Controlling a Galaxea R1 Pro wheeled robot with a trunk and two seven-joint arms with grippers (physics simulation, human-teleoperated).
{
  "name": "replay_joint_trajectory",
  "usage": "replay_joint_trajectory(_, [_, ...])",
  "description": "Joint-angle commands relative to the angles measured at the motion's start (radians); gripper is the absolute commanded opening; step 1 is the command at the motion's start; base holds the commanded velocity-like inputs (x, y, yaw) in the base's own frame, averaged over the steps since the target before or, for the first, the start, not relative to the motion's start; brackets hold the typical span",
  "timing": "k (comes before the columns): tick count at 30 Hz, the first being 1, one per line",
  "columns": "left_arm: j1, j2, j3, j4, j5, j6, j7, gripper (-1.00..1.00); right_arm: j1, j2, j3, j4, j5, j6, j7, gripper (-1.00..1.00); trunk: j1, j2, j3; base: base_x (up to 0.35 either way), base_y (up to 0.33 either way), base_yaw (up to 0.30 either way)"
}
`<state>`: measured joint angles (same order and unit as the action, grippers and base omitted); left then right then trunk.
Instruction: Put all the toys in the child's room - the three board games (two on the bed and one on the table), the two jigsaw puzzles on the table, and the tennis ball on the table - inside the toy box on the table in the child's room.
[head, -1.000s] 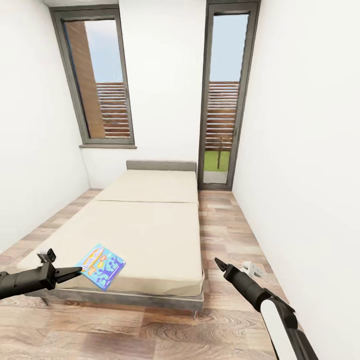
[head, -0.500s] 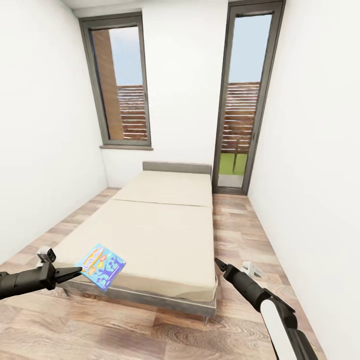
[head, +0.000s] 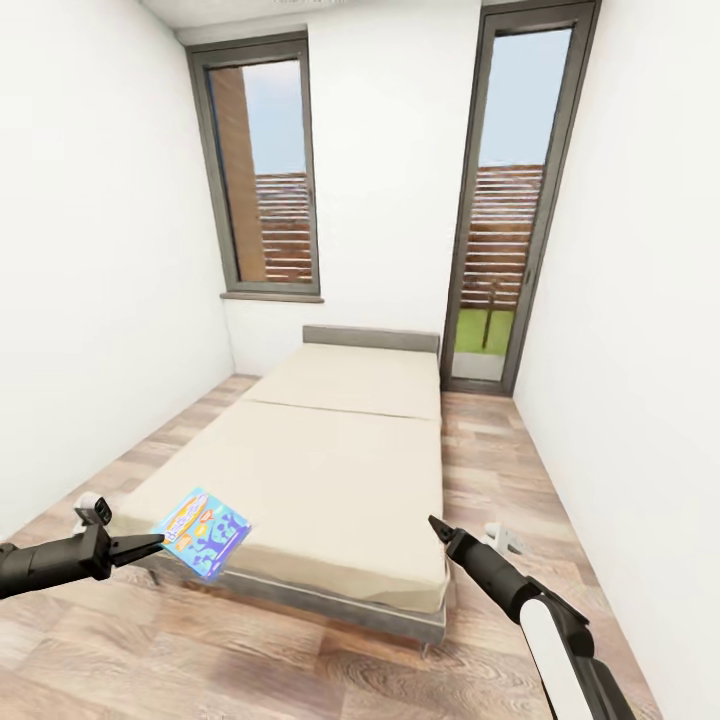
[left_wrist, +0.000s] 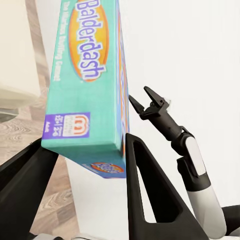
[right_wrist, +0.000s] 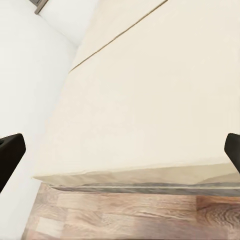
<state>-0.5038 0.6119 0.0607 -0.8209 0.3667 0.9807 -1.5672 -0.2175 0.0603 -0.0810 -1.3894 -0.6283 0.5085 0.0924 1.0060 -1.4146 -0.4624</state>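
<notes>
The left end effector (head: 150, 545) is clamped on just one edge of the game (head: 203, 531), which could slip out in transit, while the right end effector (head: 436, 524) hangs spread and empty.

The left pincer (left_wrist: 85, 165) clamped its two black fingers (left_wrist: 150, 190) on the narrow edge of a teal board game box (left_wrist: 87, 80) printed "Balderdash" in an orange oval. Beyond the box, the right pincer (left_wrist: 142, 97) stood with its jaws parted before a white wall (left_wrist: 190, 45). Wood-plank floor (left_wrist: 20, 135) and beige bed (left_wrist: 15, 45) showed beside the box.
</notes>
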Motion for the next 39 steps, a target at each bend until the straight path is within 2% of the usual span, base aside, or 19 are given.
replay_joint_trajectory(1, [-0.001, 0.0, -0.001, 0.0, 0.0, 0.01, -0.004, -1.0, 0.0, 0.001, -0.003, -0.001, -0.001, 0.007, 0.004, 1.0, -0.004, 0.007, 0.002, 0.0, 0.0, 0.285])
replay_joint_trajectory(4, [-0.001, 0.0, -0.001, 0.0, 0.0, 0.01, -0.004, -1.0, -0.001, 0.001, -0.003, -0.001, -0.001, 0.007, 0.004, 1.0, -0.015, 0.028, 0.012, 0.0, 0.0, 0.288])
replay_joint_trajectory(10, [-0.001, 0.0, -0.001, 0.0, 0.0, 0.01, -0.004, -1.0, -0.001, 0.001, -0.003, 0.0, -0.001, 0.007, 0.004, 1.0, -0.015, 0.028, 0.012, 0.0, 0.0, 0.291])
replay_joint_trajectory(27, [-0.001, -0.001, -0.002, 0.0, -0.001, 0.01, -0.004, -1.0, -0.001, 0.001, -0.002, 0.001, -0.001, 0.007, 0.004, 1.0, -0.081, 0.147, 0.065, 0.0, 0.0, 0.291])
replay_joint_trajectory(32, [-0.001, -0.001, -0.001, 0.0, -0.002, 0.009, -0.004, -1.0, -0.001, 0.001, 0.029, 0.001, 0.001, 0.006, 0.001, 1.0, -0.1, 0.182, 0.08, 0.0, 0.0, 0.291])
replay_joint_trajectory(39, [-0.001, -0.002, -0.001, 0.0, -0.008, 0.009, -0.004, -1.0, -0.003, 0.002, 0.038, 0.021, 0.001, 0.005, -0.001, 1.0, -0.127, 0.231, 0.102, 0.0, 0.0, 0.291])
